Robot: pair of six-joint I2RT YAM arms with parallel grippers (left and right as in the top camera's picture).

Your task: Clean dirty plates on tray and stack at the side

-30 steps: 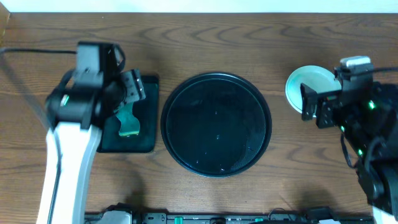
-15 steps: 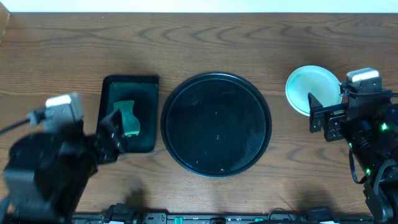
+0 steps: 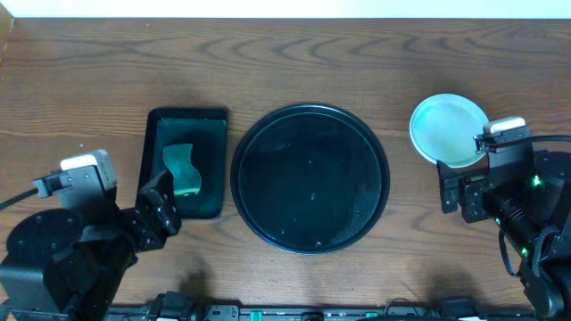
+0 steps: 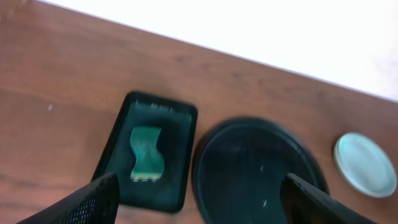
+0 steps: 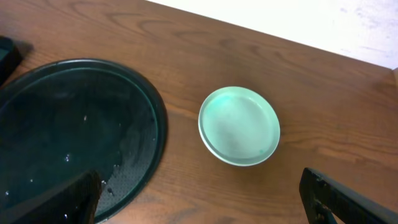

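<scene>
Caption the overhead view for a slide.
Large round glossy black tray holds no plates; pale mint-green round plate right of it, green sponge in small black rectangular tray left of it.

The tray [image 3: 310,178] lies between the sponge tray [image 3: 211,160], left, and the plate, right.

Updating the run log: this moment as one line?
tray: no plates | plate: beside tray | sponge: on small tray | left gripper: open, empty | right gripper: open, empty
</scene>
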